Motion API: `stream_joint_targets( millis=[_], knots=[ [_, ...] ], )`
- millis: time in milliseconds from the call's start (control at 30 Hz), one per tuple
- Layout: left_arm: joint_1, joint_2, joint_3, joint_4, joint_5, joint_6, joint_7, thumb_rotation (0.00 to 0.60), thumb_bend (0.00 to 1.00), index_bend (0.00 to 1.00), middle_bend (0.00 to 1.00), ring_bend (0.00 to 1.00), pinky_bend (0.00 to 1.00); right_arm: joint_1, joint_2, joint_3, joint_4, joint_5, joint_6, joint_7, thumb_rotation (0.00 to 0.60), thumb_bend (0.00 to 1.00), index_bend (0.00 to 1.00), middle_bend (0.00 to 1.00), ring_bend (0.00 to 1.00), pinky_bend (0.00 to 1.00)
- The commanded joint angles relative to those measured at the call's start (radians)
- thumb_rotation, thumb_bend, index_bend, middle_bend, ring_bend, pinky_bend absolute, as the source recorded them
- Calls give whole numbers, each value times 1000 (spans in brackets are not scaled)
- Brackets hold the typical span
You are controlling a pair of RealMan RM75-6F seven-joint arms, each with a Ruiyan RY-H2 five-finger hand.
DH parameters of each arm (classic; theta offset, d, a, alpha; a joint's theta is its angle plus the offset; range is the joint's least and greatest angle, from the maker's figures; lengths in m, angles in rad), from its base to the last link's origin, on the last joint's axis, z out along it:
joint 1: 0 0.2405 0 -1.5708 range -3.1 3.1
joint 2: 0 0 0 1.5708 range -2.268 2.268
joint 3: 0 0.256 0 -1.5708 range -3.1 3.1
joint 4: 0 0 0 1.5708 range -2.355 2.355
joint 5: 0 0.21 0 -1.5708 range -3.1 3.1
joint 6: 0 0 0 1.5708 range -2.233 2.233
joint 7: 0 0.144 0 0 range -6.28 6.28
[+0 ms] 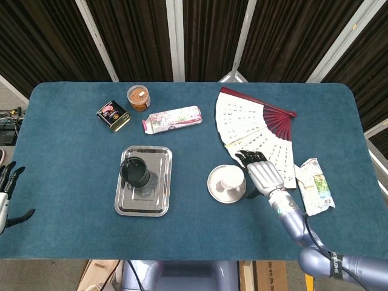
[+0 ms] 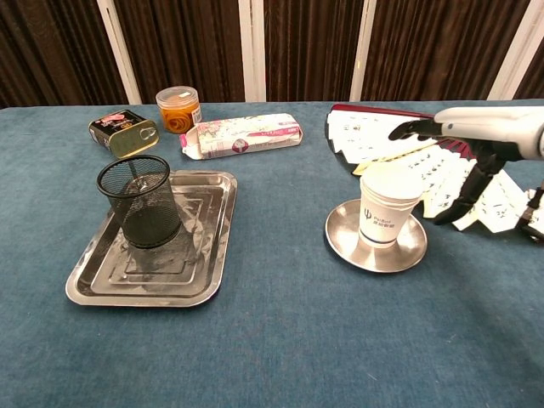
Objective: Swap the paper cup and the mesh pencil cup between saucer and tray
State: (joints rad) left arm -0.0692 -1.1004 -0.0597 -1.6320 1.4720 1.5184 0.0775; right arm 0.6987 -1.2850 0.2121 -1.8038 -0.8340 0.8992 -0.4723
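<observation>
light: bright, even, overhead | shadows: soft, short | glare: tray (image 2: 217, 246) sheen | focus: sharp

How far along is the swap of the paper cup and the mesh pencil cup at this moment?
Nothing is swapped yet. The white paper cup stands on the round metal saucer, and the black mesh pencil cup stands on the rectangular steel tray. In hand: the right hand is open beside the paper cup, not gripping it. The left hand is idle at the table edge. Both moves are left.
</observation>
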Motion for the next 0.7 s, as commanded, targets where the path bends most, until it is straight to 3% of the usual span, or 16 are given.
stream_joint_targets(
  millis=[33, 300, 700],
  knots=[
    [1, 0, -1, 0, -2, 1, 0, 600, 117, 109, 0, 0, 86, 19, -23, -3, 11, 16, 11, -11, 600, 47, 51, 27, 45, 0],
    [5, 5, -4, -2, -9, 6, -4, 600, 118, 109, 0, 0, 86, 54, -73, -10, 36, 37, 34, -26, 600, 46, 121, 185, 209, 7],
    [14, 9, -10, -8, -20, 18, -3, 600, 119, 109, 0, 0, 86, 63, -125, -25, 104, -27, 99, -15, 600, 46, 328, 426, 463, 184]
  ],
)
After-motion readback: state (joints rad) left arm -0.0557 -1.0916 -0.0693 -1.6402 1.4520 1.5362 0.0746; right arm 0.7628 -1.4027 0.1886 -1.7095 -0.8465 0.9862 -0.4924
